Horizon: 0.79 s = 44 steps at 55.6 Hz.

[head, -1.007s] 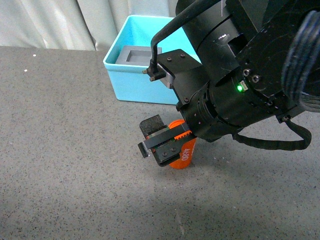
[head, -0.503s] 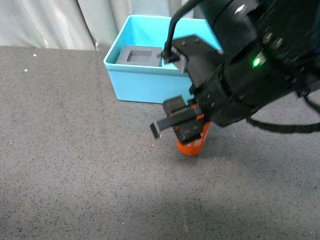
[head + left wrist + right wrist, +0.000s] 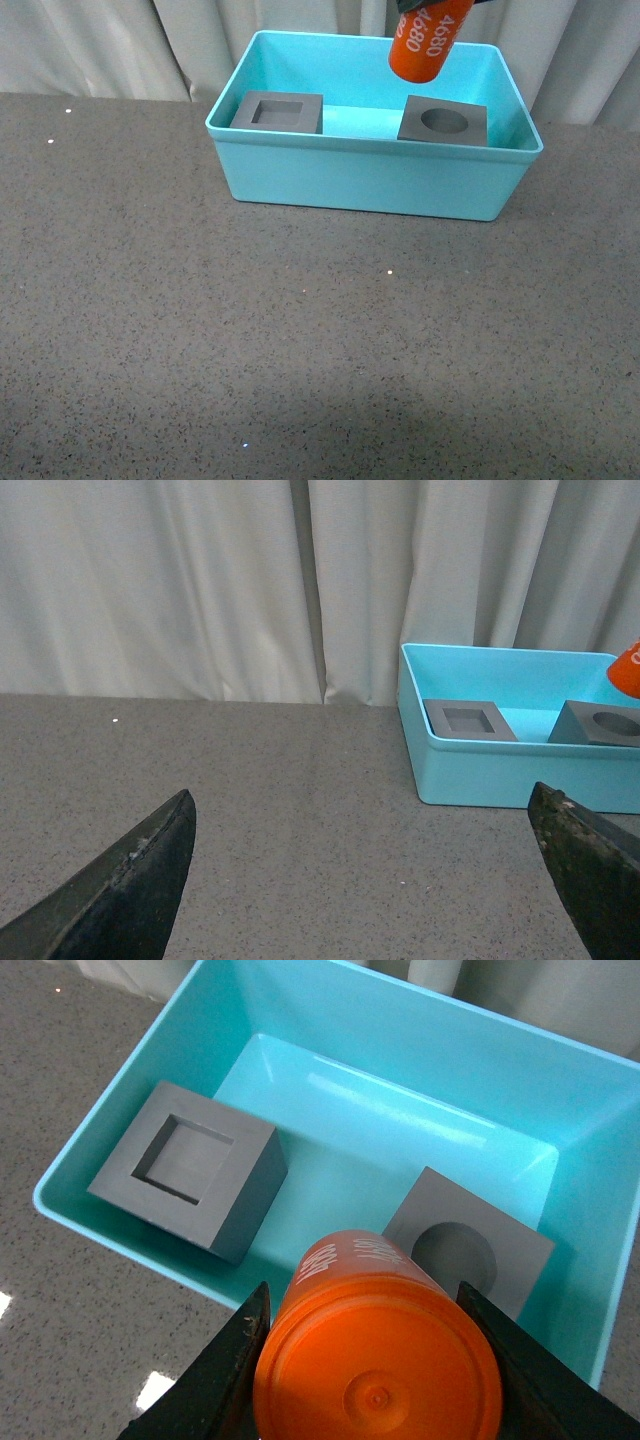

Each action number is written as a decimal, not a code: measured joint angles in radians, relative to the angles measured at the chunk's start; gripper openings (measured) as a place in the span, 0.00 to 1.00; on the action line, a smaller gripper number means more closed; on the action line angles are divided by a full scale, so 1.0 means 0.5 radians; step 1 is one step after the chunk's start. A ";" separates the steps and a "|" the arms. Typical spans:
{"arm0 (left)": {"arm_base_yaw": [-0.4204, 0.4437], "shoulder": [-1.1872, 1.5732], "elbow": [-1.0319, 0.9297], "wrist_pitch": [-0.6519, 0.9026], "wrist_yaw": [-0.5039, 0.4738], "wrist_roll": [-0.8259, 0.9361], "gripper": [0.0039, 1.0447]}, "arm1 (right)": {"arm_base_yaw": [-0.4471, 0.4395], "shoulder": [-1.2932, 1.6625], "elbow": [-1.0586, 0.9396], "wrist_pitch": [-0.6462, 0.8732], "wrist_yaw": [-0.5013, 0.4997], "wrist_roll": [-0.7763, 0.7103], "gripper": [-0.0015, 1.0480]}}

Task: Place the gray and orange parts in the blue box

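The blue box (image 3: 370, 182) stands at the back of the table. Inside it lie a gray cube with a square recess (image 3: 278, 112) at the left and a gray cube with a round recess (image 3: 443, 121) at the right. The orange cylinder (image 3: 428, 38), printed "4680", hangs tilted in the air over the box's far right part. My right gripper (image 3: 362, 1300) is shut on the orange cylinder (image 3: 378, 1360), above the round-recess cube (image 3: 465, 1250) and to the right of the square-recess cube (image 3: 185, 1165). My left gripper (image 3: 360, 792) is open with nothing between its fingers, high over the table, left of the blue box (image 3: 500, 775).
Dark speckled tabletop (image 3: 300, 350) stretches in front and to the left of the box. Pale curtains (image 3: 200, 590) hang close behind the table's far edge.
The right gripper has lifted the orange cylinder off the table and carried it up and back over the box. The arm has left most of the front view.
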 joint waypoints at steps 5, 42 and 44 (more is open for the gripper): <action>0.000 0.000 0.000 0.000 0.000 0.000 0.94 | -0.002 0.212 0.185 -0.060 -0.018 -0.018 0.43; 0.000 0.000 0.000 0.000 0.000 0.000 0.94 | 0.032 1.159 1.261 -0.581 -0.129 -0.003 0.43; 0.000 0.000 0.000 0.000 0.000 0.000 0.94 | 0.031 1.172 1.274 -0.592 -0.126 -0.006 0.43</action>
